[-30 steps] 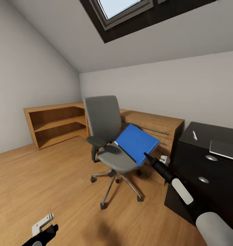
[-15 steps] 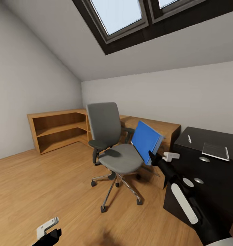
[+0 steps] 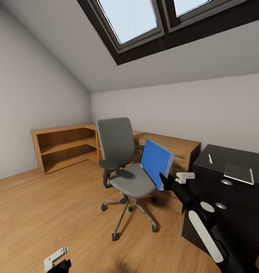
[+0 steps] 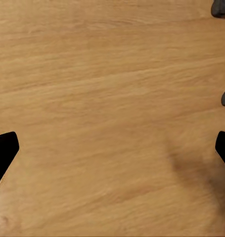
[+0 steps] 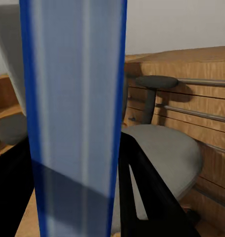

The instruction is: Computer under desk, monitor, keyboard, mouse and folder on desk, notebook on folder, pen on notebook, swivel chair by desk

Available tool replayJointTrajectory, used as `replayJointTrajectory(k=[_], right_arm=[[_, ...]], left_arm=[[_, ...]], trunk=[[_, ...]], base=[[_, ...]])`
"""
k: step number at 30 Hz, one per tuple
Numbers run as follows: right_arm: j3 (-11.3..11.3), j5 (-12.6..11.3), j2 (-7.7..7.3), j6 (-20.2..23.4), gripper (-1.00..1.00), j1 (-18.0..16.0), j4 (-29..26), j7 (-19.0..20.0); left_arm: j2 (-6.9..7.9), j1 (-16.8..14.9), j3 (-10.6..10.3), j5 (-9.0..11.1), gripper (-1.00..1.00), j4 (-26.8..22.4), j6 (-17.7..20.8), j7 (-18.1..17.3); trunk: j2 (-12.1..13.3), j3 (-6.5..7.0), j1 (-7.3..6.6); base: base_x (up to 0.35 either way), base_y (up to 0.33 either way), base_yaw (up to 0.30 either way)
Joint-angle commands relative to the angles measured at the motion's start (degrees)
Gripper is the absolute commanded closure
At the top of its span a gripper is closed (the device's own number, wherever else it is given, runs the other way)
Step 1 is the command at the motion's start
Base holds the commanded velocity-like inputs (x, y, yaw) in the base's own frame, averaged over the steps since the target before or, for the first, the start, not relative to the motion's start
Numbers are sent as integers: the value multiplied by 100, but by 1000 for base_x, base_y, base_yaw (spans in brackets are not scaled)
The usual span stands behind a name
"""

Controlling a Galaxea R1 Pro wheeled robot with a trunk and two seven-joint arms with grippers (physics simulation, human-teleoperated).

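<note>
Your right hand (image 3: 164, 181) is clamped on the folder (image 3: 156, 162), held upright at centre frame above the swivel chair (image 3: 123, 167) seat. Swing it level toward the desk (image 3: 236, 182) at right, clear of notebook (image 3: 239, 173) and pen (image 3: 210, 158). Left hand (image 4: 112, 150): spread wide, empty.

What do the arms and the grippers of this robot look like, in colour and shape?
The right arm is black and tube-shaped, with a long white panel and a round grey disc. The right gripper has dark fingers; a white block sits beside it. The left gripper is black with a white bracket.
</note>
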Motion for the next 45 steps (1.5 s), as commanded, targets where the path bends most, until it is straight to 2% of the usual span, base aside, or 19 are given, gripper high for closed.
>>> replayJointTrajectory(k=[1, 3, 8, 10, 11, 15, 17, 21, 24, 27, 32, 40, 44, 45], right_arm=[[19, -97, -3, 18, 100, 9, -40, -55], [6, -490, -4, 9, 100, 29, -92, -61], [9, -613, -15, 9, 100, 40, -101, -60], [7, -614, -15, 9, 100, 41, -102, -60], [9, -614, -15, 9, 100, 48, -104, -60], [14, -614, -15, 7, 100, 50, -104, -65], [16, -614, -15, 8, 100, 50, -104, -67], [53, -610, -15, 0, 100, 50, -107, -68], [183, -607, -15, -18, 100, 52, -110, -69], [251, -606, -15, -28, 100, 53, -108, -69], [289, -606, -15, -38, 100, 52, -112, -67], [304, -597, -19, -56, 100, 72, -131, 48], [307, -597, -16, -56, 100, 76, -136, 147], [306, -600, -15, -56, 100, 77, -133, 159]], left_arm=[[4, -4, -22, 27, -100, 25, -103, 44], [6, -5, -28, 26, -100, 85, -282, 44], [18, -7, -10, 48, -100, 121, -312, 44], [14, -7, -7, 54, -100, 219, -315, 46], [22, -7, -2, 44, -100, 514, -318, 49], [12, -9, -22, 26, -100, 888, -356, 20], [14, -9, -22, 27, -100, 1041, -524, -14], [4, -4, -42, 22, -100, 1407, -1236, -234], [-23, -7, -112, 24, -100, 1714, -1699, -634], [-48, -5, -139, 22, -100, 1955, -1859, -957], [-69, -9, -149, 32, -100, 2117, -1947, -1194], [-103, -10, -148, 54, -100, 2203, -2072, -1252], [-115, -10, -144, 40, -100, 2282, -2213, -1256], [-192, -10, -150, 44, -100, 2302, -2496, -1256]], trunk=[[38, 11, -24], [118, 47, -68], [319, 137, -177], [399, 173, -221], [439, 191, -243], [600, 263, -331], [680, 299, -375], [840, 370, -463], [961, 424, -529], [1081, 478, -595], [1281, 568, -705], [1602, 712, -880], [1763, 783, -968], [1803, 801, -990]], base=[[0, 0, 0], [0, 0, 0], [0, 0, 0], [0, 0, 0], [0, 0, -33], [0, 0, -181], [0, 0, -241], [0, 0, -247], [0, 0, -215], [0, 0, -202], [0, 0, -196], [0, 0, -113], [0, 0, -6], [0, 0, 0]])
